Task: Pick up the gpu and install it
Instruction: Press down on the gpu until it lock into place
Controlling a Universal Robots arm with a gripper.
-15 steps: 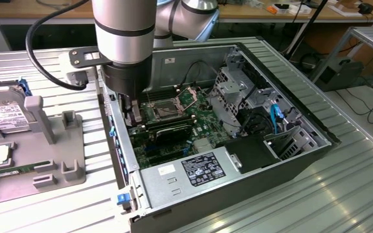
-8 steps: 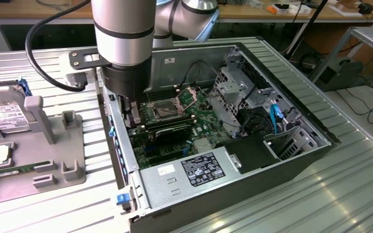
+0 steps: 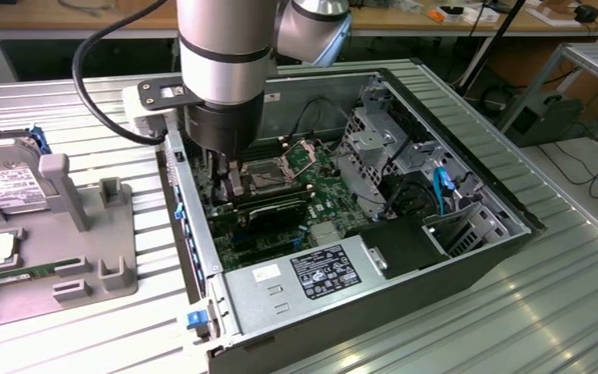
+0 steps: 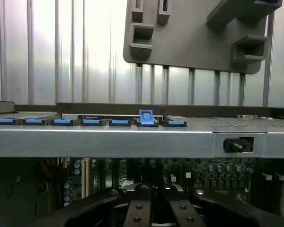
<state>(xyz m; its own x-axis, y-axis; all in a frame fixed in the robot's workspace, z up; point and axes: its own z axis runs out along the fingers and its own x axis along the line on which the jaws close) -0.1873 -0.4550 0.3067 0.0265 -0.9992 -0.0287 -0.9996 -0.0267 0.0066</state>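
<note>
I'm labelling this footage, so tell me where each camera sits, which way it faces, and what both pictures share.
Exterior view: off the arm, raised, looking down at the open computer case on the slatted table; the arm and gripper reach down inside.
Wrist view: on the wrist, above the case, facing down over its rear wall; the shut gripper shows.
Shared: the blue slot clips, grey fixture tray and motherboard.
</note>
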